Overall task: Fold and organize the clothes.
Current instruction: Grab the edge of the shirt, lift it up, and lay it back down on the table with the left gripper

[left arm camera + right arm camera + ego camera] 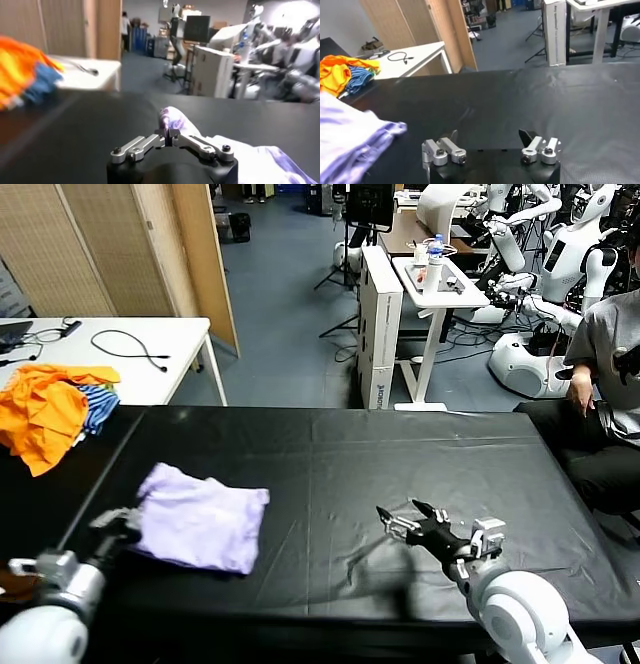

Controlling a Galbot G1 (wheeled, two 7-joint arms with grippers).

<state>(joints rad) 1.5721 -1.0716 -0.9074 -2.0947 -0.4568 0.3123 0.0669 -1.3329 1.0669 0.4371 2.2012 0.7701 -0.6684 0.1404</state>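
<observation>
Jaws of the left gripper (169, 134) are pinched on a raised edge of the pale lavender cotton T-shirt (203, 517), which lies folded on the black cloth-covered surface (400, 454) at its left — the print shows only as purple blotches (no writing legible). Right gripper (407, 516) hovers well apart, jaws spread. Bright orange garments (45, 409) half-hide a blue-striped cloth (98, 406) beyond.

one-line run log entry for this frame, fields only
left gripper: shut on lavender T-shirt edge | right gripper: open, above black table, holding nothing | T-shirt: folded, table's left side
</observation>
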